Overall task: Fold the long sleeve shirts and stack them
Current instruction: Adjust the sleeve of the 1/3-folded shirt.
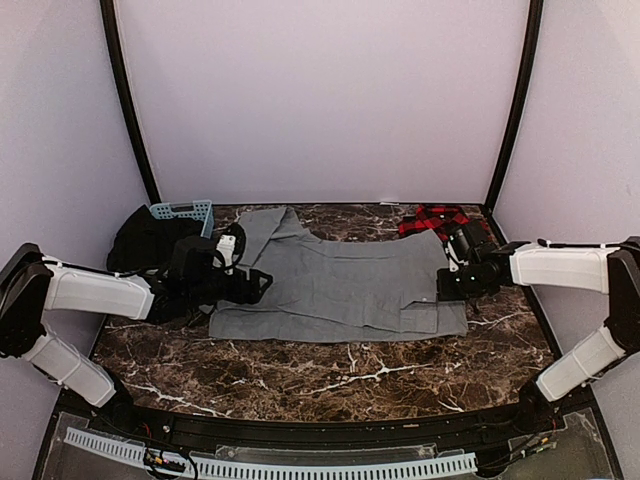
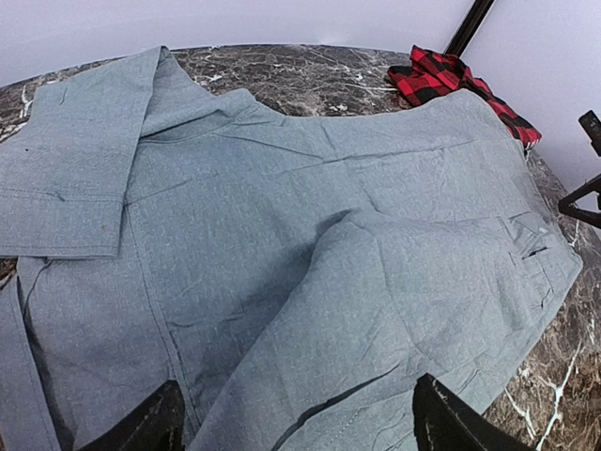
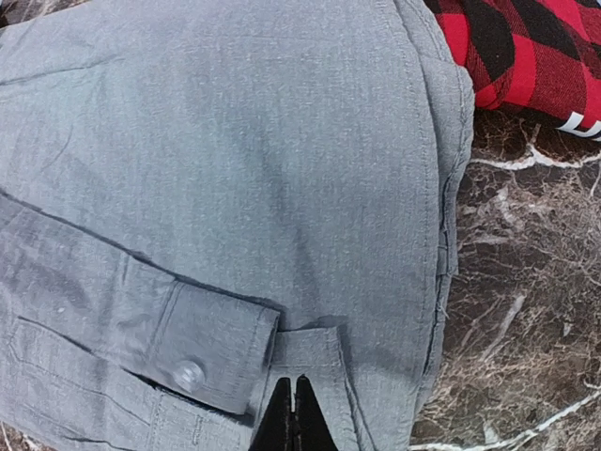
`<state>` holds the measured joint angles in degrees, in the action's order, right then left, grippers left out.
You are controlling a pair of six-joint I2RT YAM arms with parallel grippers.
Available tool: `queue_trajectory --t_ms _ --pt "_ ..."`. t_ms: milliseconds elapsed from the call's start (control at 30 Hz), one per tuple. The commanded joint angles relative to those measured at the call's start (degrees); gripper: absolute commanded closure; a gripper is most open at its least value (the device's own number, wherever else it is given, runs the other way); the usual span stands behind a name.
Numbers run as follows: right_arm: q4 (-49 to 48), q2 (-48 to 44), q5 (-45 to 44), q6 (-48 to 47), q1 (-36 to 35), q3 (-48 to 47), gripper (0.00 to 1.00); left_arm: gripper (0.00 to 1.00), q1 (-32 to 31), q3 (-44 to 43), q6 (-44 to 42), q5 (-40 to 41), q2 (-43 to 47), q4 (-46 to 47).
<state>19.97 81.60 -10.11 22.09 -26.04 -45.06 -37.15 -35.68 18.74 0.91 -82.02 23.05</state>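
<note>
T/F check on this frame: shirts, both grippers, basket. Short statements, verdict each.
1. The grey shirt lies spread on the table. True.
2. The plaid shirt is stacked on the grey shirt. False: it lies bunched beside it, at the far right.
3. The left gripper is open. True.
4. The right gripper is open wide. False: its fingers are shut together.
5. A blue basket sits at the far left. True.

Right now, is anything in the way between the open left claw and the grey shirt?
Nothing visible does. The open left gripper hangs right over the grey shirt, only cloth showing between its fingers. The plaid shirt lies off at the far corner.
</note>
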Motion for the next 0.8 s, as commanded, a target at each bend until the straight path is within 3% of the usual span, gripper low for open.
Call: queue_trajectory --t_ms 0,233,400,533,767 --pt "1.5 3.5 -1.3 -3.4 1.1 -2.3 1.0 0.18 -0.1 0.0 -2.6 -3.6 -1.5 -0.4" --pt "0.8 7.3 0.8 -3.7 1.3 -4.9 1.0 0.19 -0.1 -0.7 -4.1 -6.0 -6.4 -1.2" --pt "-2.5 5.4 6.2 -1.6 1.4 -1.9 0.75 0.19 -0.2 0.6 -3.2 -4.6 -8.0 0.5" --pt "-4.7 6.4 7.8 0.4 1.3 -0.4 0.63 0.19 -0.2 1.0 -2.9 -4.1 -8.8 0.9" --pt "-8.4 9.9 9.9 1.9 1.3 1.1 0.6 0.19 -0.2 1.8 -2.6 -3.4 -9.4 1.8"
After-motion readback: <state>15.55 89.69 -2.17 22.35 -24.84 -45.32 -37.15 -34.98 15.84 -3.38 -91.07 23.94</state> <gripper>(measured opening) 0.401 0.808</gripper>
